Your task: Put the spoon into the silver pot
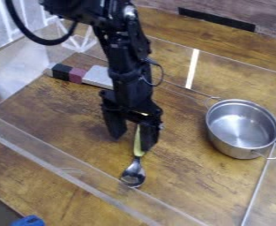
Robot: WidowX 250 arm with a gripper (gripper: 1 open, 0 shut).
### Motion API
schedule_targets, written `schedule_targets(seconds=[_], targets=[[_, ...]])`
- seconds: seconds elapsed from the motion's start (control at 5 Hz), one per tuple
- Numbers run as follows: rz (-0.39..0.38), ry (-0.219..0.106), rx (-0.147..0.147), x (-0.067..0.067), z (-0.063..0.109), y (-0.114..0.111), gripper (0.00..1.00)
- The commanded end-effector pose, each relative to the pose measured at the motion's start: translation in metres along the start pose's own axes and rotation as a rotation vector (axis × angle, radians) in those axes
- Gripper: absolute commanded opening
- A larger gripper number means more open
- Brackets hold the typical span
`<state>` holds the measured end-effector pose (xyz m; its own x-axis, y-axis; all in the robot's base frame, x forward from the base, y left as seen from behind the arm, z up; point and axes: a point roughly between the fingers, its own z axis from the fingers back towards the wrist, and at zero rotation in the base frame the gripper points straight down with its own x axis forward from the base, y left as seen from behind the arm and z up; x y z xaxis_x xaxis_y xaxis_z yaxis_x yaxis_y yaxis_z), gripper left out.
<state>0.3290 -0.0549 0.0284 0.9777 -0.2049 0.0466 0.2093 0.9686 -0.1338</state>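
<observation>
The spoon (134, 157) lies on the wooden table with its pale-yellow handle pointing away and its shiny metal bowl nearest the front. My gripper (133, 137) points straight down over the handle's upper part, open, one finger on each side of the handle and low near the table. Much of the handle is hidden behind the fingers. I cannot tell if the fingers touch the handle. The silver pot (242, 126) stands empty at the right, apart from the gripper.
A clear plastic wall (57, 152) borders the work area on the front and sides. A dark red and white block (75, 72) lies at the back left behind the arm. The wall's right side is close to the pot.
</observation>
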Motion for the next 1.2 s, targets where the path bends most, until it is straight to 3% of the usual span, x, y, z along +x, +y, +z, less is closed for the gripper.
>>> schedule_targets(seconds=[0.0, 0.2, 0.6, 1.0], targets=[[-0.050, -0.063, -0.001, 0.018, 0.015, -0.007, 0.00], [-0.056, -0.067, -0.002, 0.022, 0.012, -0.008, 0.00], [0.078, -0.097, -0.013, 0.007, 0.015, -0.004, 0.00], [0.029, -0.076, -0.010, 0.013, 0.019, 0.008, 0.00]])
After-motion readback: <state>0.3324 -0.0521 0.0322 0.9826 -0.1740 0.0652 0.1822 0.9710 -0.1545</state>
